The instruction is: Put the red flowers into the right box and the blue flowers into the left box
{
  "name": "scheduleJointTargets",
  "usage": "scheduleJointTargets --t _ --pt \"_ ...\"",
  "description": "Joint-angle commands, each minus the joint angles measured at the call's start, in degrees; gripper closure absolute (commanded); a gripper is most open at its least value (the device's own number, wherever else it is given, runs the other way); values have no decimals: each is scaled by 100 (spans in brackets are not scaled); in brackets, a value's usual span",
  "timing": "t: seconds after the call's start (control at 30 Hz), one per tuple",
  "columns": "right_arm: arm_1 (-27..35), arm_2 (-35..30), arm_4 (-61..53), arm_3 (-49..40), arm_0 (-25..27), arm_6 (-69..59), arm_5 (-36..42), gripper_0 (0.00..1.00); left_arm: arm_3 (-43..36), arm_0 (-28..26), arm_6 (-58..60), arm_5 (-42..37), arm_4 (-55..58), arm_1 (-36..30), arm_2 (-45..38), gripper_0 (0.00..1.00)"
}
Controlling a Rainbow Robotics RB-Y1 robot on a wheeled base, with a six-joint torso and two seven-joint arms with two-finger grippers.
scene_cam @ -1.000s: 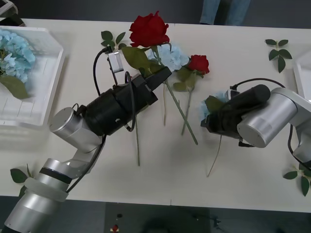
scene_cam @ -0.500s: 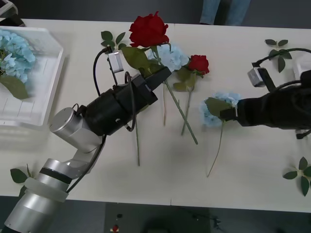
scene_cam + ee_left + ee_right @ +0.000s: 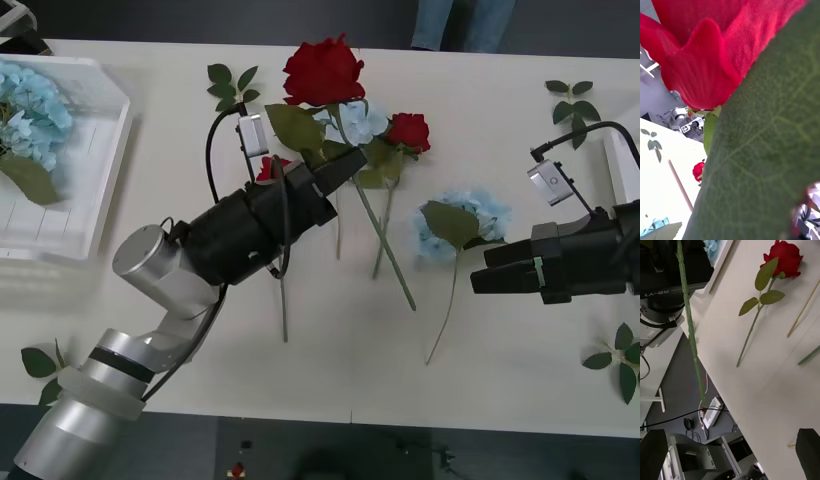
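Left claw pinching a red rose; right claw spread beside a blue cluster.

Nearest us, our right gripper (image 3: 478, 270) hovers with its black fingers (image 3: 809, 450) spread, just beside a blue flower (image 3: 462, 220) lying on the table (image 3: 330, 370). Our left gripper (image 3: 340, 167) pinches the stem of a large red flower (image 3: 322, 70) with its bloom raised at the far side. A smaller red rose (image 3: 409, 131) and another blue cluster (image 3: 357, 121) lie just beyond the left gripper. At far left, the left box (image 3: 105, 160) holds blue blooms; the right box's rim (image 3: 622, 160) shows at far right.
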State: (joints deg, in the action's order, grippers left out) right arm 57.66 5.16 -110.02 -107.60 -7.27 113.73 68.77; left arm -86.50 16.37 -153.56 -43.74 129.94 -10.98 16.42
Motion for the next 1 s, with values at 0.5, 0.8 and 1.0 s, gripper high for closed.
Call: scheduleJointTargets --t 0.5,0.8,1.0 --pt "-756 609 -72 -51 -169 1626 -198 0 -87 68 -144 349 -135 527 266 100" --pt "-1319 653 235 -7 -187 1652 -330 0 -87 60 -144 366 -250 545 318 100" --pt "-1450 662 235 37 -213 1652 -321 46 -87 60 -144 375 -250 536 318 100"
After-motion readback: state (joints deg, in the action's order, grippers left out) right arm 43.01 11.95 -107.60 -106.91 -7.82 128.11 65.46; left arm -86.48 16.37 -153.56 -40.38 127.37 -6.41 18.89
